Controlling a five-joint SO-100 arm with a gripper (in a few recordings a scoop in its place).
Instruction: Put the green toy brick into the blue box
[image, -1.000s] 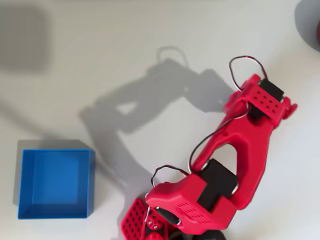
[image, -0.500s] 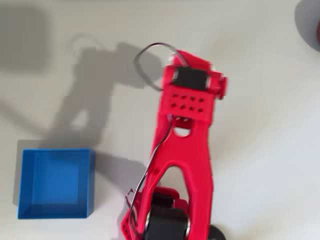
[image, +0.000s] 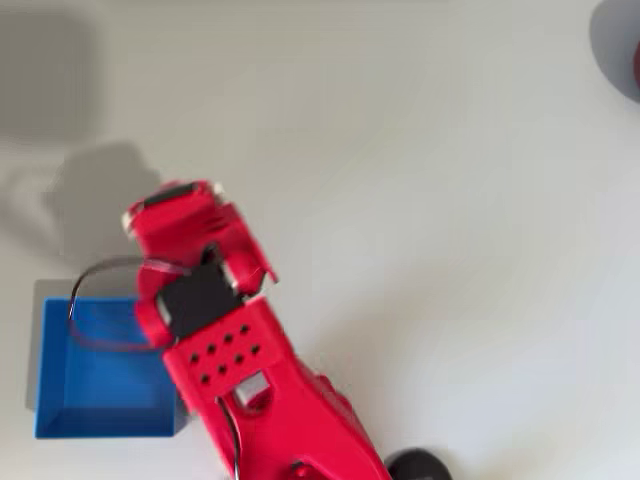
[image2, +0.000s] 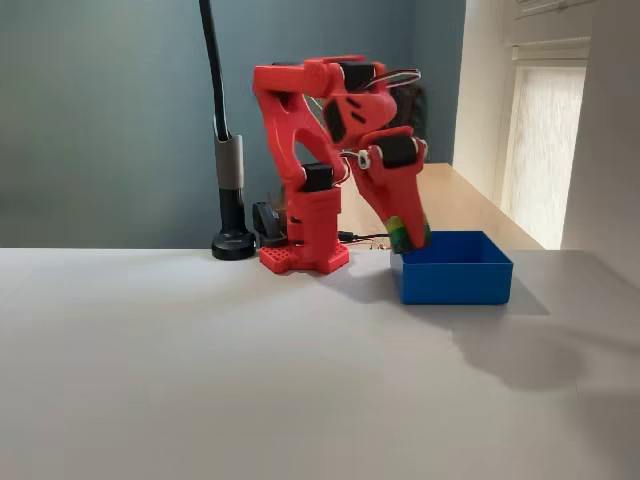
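we're looking at the red arm (image2: 320, 120) folded over from its base, with the pincer (image2: 412, 238) pointing down at the near left corner of the blue box (image2: 455, 280) in the fixed view. and there it is, the green toy brick (image2: 402, 233), a flash of lime and darker green clamped between the red fingers, so the pincer is closed around it and carrying it. the brick sits right at the box's rim, just above the wall on the left side of the box as that view shows it; we can't tell whether it is already over the inside or touching the edge.

from the overhead view, the arm (image: 250, 390) reaches up from the bottom edge and its wrist end hangs over the upper right part of the blue box (image: 90, 400), covering that corner. the picture is blurred around the arm there. the box rests flat on the pale bench (image: 430, 220), and we see its blue floor bare in the part that shows. behind the bench in the fixed view stands a black lamp post (image2: 228, 170) on a round foot.
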